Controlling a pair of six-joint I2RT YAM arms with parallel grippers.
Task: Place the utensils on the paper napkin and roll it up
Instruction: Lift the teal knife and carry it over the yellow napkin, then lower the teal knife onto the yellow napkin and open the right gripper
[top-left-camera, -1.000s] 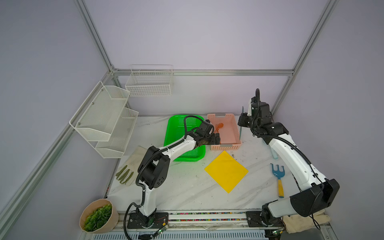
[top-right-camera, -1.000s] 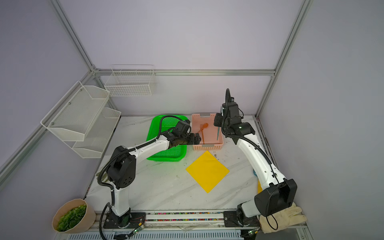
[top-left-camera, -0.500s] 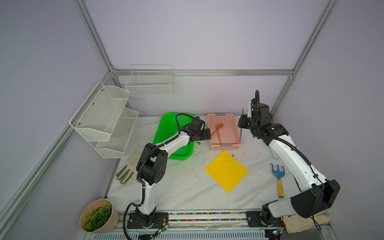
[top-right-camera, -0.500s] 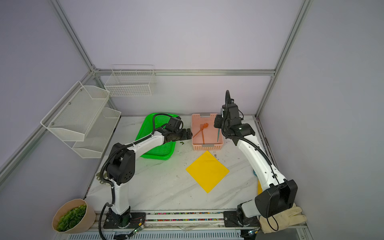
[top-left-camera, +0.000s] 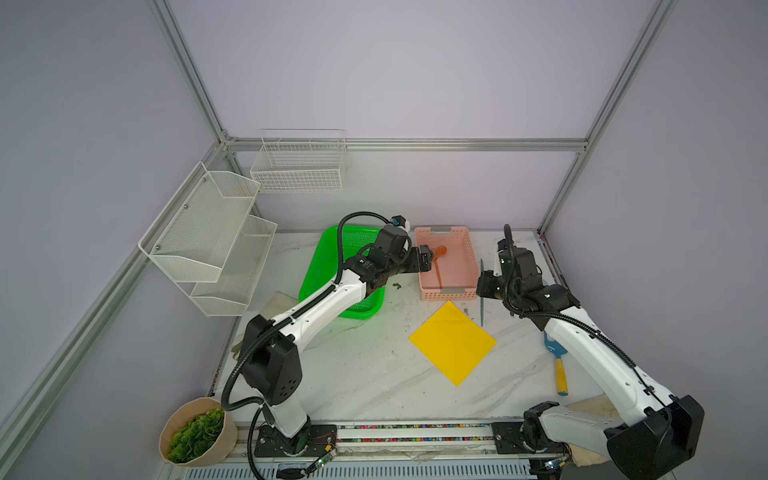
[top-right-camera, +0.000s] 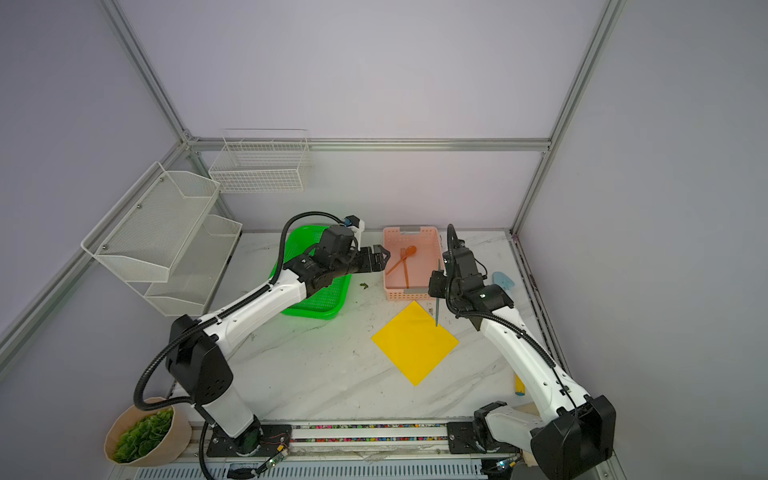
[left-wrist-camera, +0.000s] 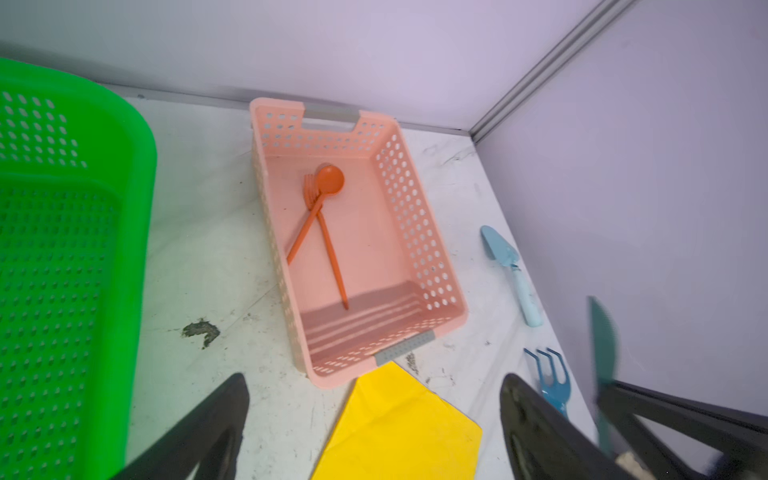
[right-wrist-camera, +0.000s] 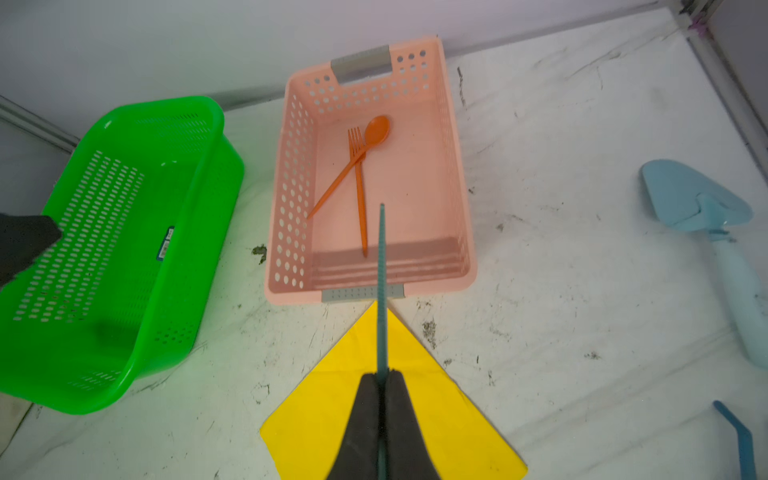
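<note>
Clenched on the teal knife (right-wrist-camera: 381, 291), my right claw (right-wrist-camera: 380, 376) hangs above the far corner of the yellow napkin (right-wrist-camera: 316, 415). The sheet lies flat near the middle of the table (right-wrist-camera: 561, 291), that corner just beside the near end of the pink basket (right-wrist-camera: 291, 208). The knife's long axis runs straight out from my fingertips toward the basket, its tip over the basket's near end. Both top views show it (top-right-camera: 437, 307) clear of the surface, though how steeply it tilts I cannot tell. The napkin sits below this claw and back toward the table's near edge. So I judge the coming move to be a short draw back and down, laying the knife along the sheet and not off its corner.

My left claw (left-wrist-camera: 374, 378) is spread wide and grips nothing, poised at the side of the pink basket that faces the green basket (left-wrist-camera: 62, 249). The orange spoon (left-wrist-camera: 303, 232) and orange fork (left-wrist-camera: 332, 257) lie crossed on the pink basket's floor, heads toward its far end (the fork nearly along the basket's length, the spoon slanting across it). The left arm is plainly the nearer one to them. With walls all round, I judge they must be taken from above. The green basket, toward the table's far left corner, holds no cutlery that I can see.
</note>
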